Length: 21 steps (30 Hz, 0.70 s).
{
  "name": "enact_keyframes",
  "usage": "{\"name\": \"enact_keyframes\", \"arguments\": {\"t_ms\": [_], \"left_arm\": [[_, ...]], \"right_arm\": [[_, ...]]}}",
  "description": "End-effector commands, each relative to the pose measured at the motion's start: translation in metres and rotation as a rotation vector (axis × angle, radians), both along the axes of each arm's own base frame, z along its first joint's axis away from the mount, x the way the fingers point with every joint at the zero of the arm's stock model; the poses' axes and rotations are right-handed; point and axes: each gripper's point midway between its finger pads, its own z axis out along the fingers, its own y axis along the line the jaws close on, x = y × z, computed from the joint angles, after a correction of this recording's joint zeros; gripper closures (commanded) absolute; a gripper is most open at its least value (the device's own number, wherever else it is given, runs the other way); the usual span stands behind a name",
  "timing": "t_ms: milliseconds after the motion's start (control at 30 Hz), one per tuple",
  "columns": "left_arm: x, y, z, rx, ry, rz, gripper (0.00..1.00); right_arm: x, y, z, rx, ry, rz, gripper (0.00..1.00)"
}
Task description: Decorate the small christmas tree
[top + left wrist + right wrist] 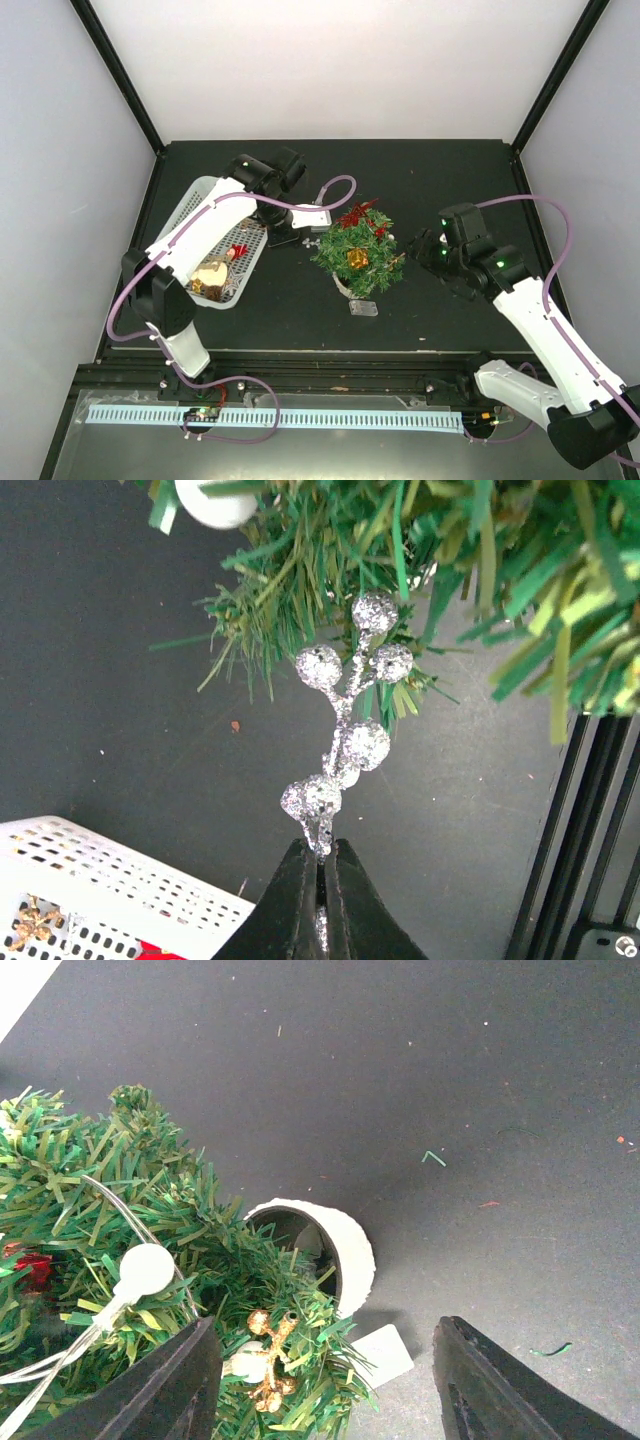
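The small christmas tree point(358, 252) stands mid-table in a whitish pot point(345, 1250) and carries a gold gift ornament point(357, 258) and a red bow point(358, 213). My left gripper point(322, 852) is shut on the stem of a silver glitter berry sprig point(345, 720). The sprig's upper berries reach into the tree's lower branches point(470, 560). In the top view the left gripper point(298, 238) sits just left of the tree. My right gripper point(325, 1330) stands open beside the tree's right side point(418, 247), holding nothing. A gold berry sprig point(268, 1355) hangs in the branches between its fingers.
A white mesh basket point(195, 215) with gold and red ornaments point(212, 274) lies under the left arm at the table's left. A small white tag point(363, 307) lies on the black table in front of the pot. A black frame post point(570, 830) stands at the right of the left wrist view.
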Motion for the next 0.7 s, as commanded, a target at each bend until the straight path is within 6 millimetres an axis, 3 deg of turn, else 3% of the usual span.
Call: {"name": "enact_keyframes", "arguments": {"t_ms": [0,667], "left_arm": [[0.009,-0.013,0.010,-0.025,-0.042,0.003,0.98],[0.005,-0.029,0.006,-0.011,-0.043,-0.011,0.98]], "right_arm": [[-0.002,-0.005,0.000,-0.001,-0.005,-0.022,0.40],[-0.002,-0.006,-0.001,-0.001,-0.006,-0.022,0.40]]}}
